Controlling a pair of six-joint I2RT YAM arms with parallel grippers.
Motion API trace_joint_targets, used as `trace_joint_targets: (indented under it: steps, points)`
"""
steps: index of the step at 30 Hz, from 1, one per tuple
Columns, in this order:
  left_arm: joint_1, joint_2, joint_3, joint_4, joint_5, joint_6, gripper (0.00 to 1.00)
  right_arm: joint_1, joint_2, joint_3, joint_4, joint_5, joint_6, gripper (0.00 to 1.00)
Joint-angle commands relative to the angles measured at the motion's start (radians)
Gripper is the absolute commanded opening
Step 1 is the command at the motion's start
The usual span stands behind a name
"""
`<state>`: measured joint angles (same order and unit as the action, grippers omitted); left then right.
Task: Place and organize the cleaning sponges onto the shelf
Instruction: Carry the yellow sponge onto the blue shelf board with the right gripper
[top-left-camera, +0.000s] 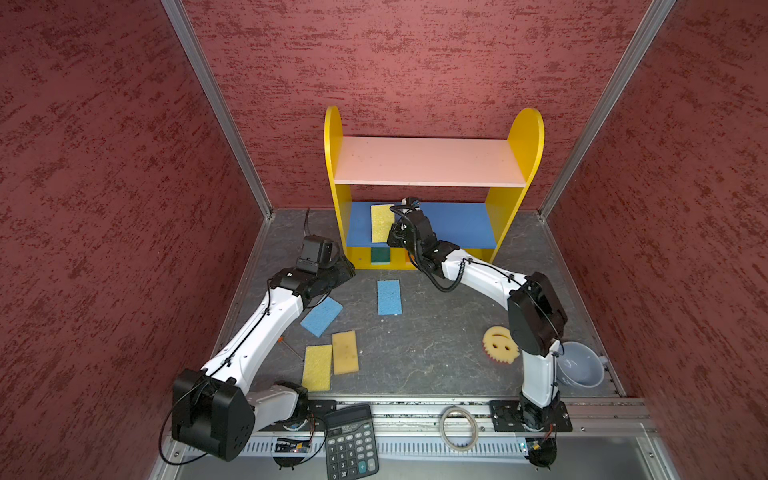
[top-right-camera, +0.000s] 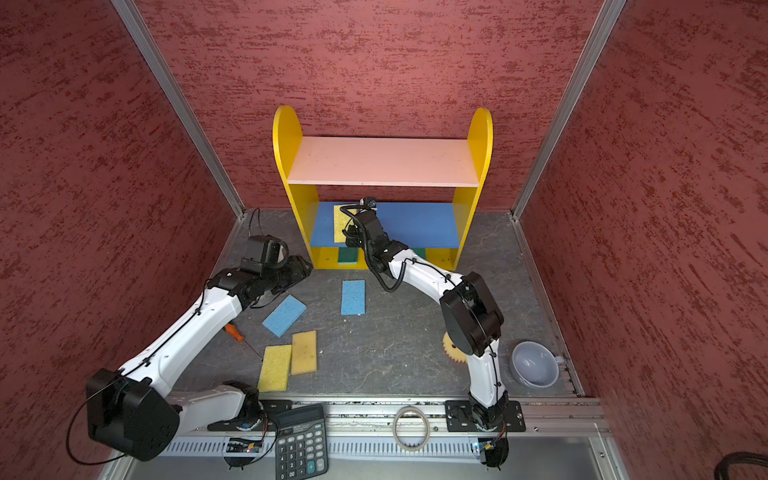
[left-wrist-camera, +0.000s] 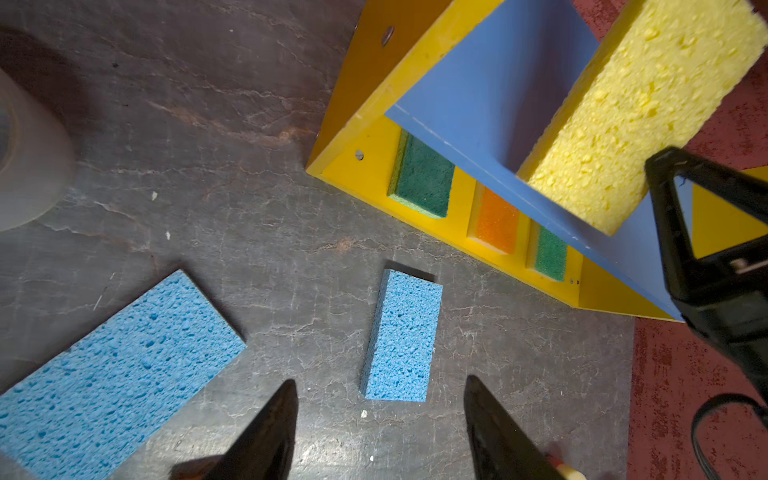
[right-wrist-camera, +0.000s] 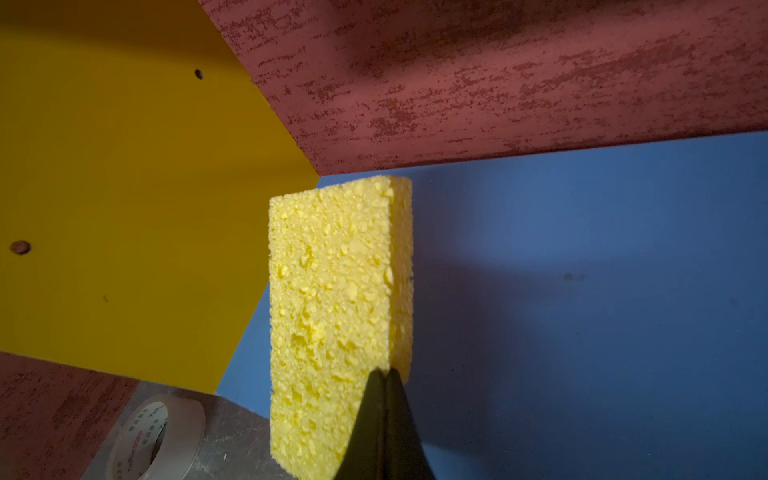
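The shelf (top-left-camera: 432, 162) stands at the back. A yellow sponge (top-left-camera: 381, 222) lies on its blue middle board. My right gripper (right-wrist-camera: 384, 374) is shut, its tips against that sponge's (right-wrist-camera: 332, 291) side, with nothing between them. On the yellow bottom board sit two green-topped sponges (left-wrist-camera: 424, 178) (left-wrist-camera: 550, 249) and an orange-topped one (left-wrist-camera: 496, 222). My left gripper (left-wrist-camera: 380, 380) hangs open above the floor, just short of a blue sponge (left-wrist-camera: 401, 336). Another blue sponge (top-left-camera: 322, 316), a yellow one (top-left-camera: 317, 368), a tan one (top-left-camera: 345, 352) and the round smiley (top-left-camera: 500, 345) lie on the floor.
A black calculator (top-left-camera: 351, 442) and a clear ring (top-left-camera: 459, 428) rest on the front rail. A grey bowl (top-left-camera: 579, 365) sits at the front right, an orange-handled screwdriver (top-right-camera: 235, 332) under the left arm, and a tape roll (right-wrist-camera: 149, 432) left of the shelf. Red walls close in three sides.
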<state>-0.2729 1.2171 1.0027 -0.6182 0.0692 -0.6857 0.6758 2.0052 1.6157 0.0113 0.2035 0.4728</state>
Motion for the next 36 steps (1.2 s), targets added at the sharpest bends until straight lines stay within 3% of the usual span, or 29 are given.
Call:
trace_joint_targets:
  steps: [1, 8, 20, 36]
  points:
    - [0.02, -0.022, -0.007, -0.025, -0.012, 0.015, 0.65, -0.01, 0.044, 0.077, 0.066, -0.005, 0.022, 0.0]
    - [0.042, -0.029, -0.03, -0.028, -0.004, 0.017, 0.65, -0.01, 0.134, 0.152, 0.031, -0.064, 0.111, 0.0]
    - [0.049, -0.004, -0.031, -0.014, 0.034, -0.002, 0.65, -0.018, 0.118, 0.175, -0.083, -0.08, 0.144, 0.0]
    - [0.034, -0.018, -0.032, -0.008, 0.04, -0.022, 0.65, -0.044, 0.095, 0.172, -0.12, -0.09, 0.068, 0.0]
